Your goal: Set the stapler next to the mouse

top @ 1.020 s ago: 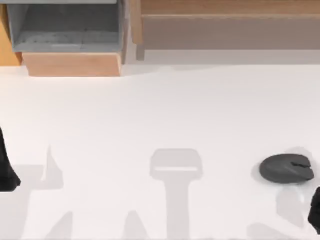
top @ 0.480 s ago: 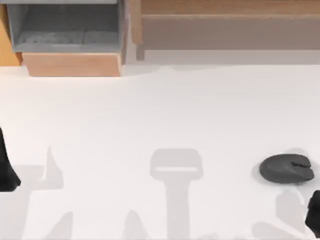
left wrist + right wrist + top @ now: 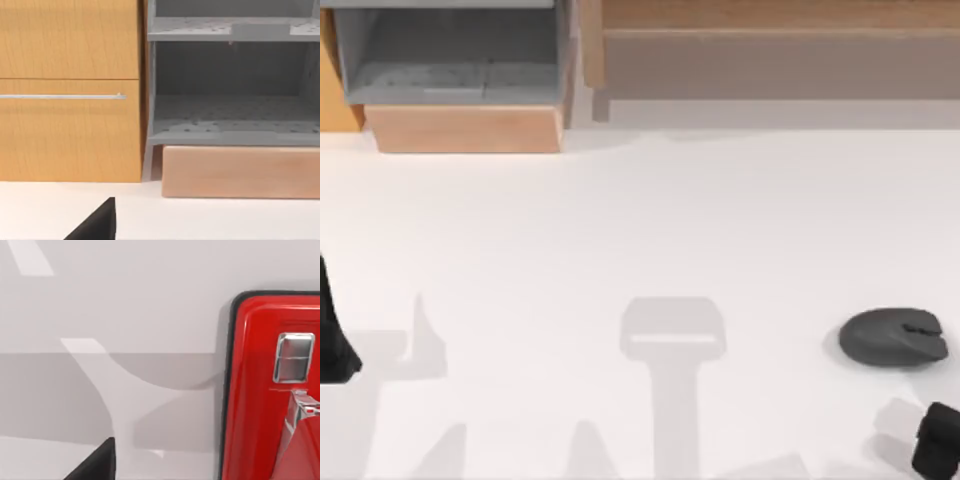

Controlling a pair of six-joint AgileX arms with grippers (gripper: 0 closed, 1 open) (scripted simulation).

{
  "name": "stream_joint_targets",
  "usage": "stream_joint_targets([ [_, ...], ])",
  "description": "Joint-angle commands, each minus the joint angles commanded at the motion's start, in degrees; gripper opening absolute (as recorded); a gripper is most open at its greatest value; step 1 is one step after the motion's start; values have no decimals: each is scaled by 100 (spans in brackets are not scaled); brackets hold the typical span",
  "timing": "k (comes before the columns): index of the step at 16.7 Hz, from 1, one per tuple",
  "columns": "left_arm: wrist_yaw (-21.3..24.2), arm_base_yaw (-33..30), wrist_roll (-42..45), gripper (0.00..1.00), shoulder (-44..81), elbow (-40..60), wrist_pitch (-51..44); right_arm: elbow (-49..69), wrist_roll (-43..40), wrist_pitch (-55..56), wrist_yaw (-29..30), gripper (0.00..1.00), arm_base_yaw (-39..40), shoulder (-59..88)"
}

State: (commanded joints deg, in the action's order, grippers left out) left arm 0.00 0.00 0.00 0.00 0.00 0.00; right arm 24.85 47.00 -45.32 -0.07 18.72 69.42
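Note:
The dark grey mouse point(image 3: 893, 338) lies on the white table at the right, its notched end pointing right. The red stapler point(image 3: 255, 390), with its dark edge and a metal plate, lies flat on the table close under the right wrist camera. My right gripper point(image 3: 938, 440) is at the front right corner, just in front of and to the right of the mouse and apart from it. My left gripper point(image 3: 332, 335) is parked at the table's left edge.
A wooden cabinet with a grey open shelf point(image 3: 460, 70) stands at the back left, with a wooden drawer front point(image 3: 70, 100) beside the shelf point(image 3: 230, 115). A long wooden block point(image 3: 770, 50) runs along the back right.
My right gripper has shifted a little left and toward the front edge, and its shadow near the mouse has moved with it. The mouse and the left arm have not moved.

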Motion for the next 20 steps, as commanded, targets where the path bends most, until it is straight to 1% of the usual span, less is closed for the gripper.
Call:
stream_joint_targets([
  [3, 0, 0, 0, 100, 0, 0, 0, 0, 0, 0, 0, 100, 0, 0],
  [16, 0, 0, 0, 100, 0, 0, 0, 0, 0, 0, 0, 2, 0, 0],
  [17, 0, 0, 0, 100, 0, 0, 0, 0, 0, 0, 0, 0, 0, 0],
  [20, 0, 0, 0, 100, 0, 0, 0, 0, 0, 0, 0, 0, 0, 0],
])
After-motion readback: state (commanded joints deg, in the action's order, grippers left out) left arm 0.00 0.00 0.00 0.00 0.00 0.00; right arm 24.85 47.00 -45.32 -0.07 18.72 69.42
